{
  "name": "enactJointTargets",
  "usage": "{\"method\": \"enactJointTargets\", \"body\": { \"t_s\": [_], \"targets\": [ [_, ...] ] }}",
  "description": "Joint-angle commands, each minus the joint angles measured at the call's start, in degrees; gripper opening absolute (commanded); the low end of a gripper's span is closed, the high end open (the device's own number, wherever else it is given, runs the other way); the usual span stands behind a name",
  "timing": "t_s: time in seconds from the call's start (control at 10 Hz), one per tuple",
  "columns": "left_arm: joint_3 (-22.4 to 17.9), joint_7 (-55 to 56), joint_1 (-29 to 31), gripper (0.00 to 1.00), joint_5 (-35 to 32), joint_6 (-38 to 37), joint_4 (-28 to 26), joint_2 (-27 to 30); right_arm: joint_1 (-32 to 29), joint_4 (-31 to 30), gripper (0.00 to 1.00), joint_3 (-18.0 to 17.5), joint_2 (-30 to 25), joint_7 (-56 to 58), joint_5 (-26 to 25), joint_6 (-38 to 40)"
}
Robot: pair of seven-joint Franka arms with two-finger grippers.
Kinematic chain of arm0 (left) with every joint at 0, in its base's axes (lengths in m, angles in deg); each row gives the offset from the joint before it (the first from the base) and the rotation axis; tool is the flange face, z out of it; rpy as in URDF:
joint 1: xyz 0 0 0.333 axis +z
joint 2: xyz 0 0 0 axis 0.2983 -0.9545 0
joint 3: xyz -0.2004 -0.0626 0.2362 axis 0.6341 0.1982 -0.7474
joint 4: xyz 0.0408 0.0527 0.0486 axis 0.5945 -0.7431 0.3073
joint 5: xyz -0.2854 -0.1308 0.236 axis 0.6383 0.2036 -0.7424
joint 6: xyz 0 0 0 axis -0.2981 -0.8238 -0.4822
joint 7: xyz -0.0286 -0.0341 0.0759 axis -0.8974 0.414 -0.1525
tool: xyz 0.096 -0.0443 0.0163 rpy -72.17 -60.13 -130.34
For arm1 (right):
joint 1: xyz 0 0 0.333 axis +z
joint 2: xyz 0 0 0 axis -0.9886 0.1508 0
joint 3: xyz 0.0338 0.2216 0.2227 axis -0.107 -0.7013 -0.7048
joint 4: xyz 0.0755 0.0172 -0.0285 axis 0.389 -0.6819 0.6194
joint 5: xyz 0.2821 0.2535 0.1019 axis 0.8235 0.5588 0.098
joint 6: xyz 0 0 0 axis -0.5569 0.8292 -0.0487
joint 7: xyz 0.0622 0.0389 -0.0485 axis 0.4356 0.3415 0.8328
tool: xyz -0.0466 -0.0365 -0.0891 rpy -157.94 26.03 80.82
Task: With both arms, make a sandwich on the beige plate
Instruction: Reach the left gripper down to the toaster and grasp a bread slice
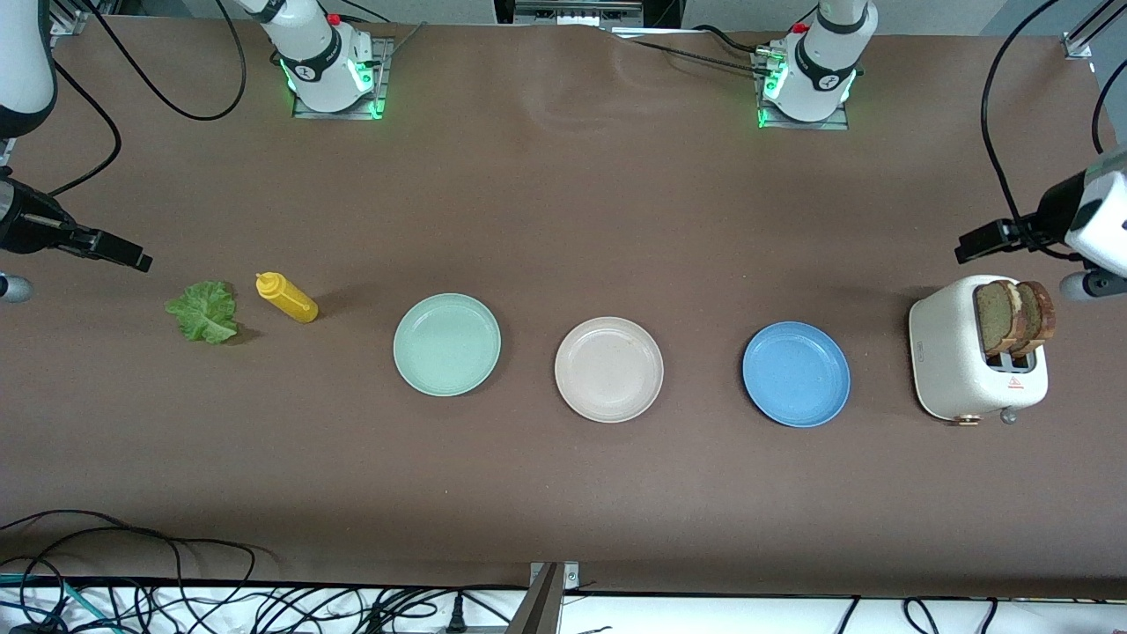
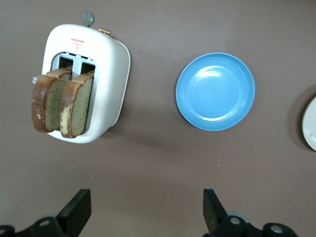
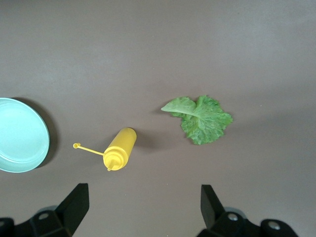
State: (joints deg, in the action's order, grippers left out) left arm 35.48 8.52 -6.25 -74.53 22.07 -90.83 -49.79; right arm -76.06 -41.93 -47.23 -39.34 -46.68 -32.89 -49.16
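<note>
the round, shallow, pale beige plate (image 1: 608, 369) lies bare on the brown table (image 1: 563, 493), between a round mint-green plate (image 1: 446, 344) toward the right arm's end and a round blue plate (image 1: 796, 373) toward the left arm's end. two square brown bread slices (image 1: 1014, 315) with darker crusts stand upright in the slots of a white rounded toaster (image 1: 955, 361) near the left arm's end. a ruffled green lettuce leaf (image 1: 203, 311) lies flat near the right arm's end, just beside a yellow squeeze bottle (image 1: 286, 298) tipped on its side. the left end effector (image 2: 147, 213) hangs over the table by the toaster, fingers spread, holding nothing. the right end effector (image 3: 144, 211) hangs over the table by the lettuce leaf and bottle, fingers spread and empty too.
</note>
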Motion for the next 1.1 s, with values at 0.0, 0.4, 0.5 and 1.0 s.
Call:
{"method": "enactJointTargets", "body": {
  "t_s": [0.0,0.4,0.5,1.0],
  "targets": [
    [0.2,-0.4,1.1,1.0,-1.3,-0.3,3.5,-3.3,-0.4,-0.5,1.0,0.5,-0.4,1.5,-0.6,0.4],
    [-0.2,-6.3,3.8,1.0,-1.4,1.7,7.1,-8.3,-0.4,-0.4,1.0,1.7,-0.4,2.9,-0.6,0.4],
    [-0.2,-9.5,3.8,1.0,-4.3,5.0,7.1,-9.6,-0.3,-0.5,1.0,1.7,-0.4,2.9,-0.6,0.4],
    [-0.1,-10.9,6.1,1.0,-5.6,9.2,7.0,-13.6,-0.4,-0.4,1.0,1.7,-0.5,2.9,-0.6,0.4]
  ]
}}
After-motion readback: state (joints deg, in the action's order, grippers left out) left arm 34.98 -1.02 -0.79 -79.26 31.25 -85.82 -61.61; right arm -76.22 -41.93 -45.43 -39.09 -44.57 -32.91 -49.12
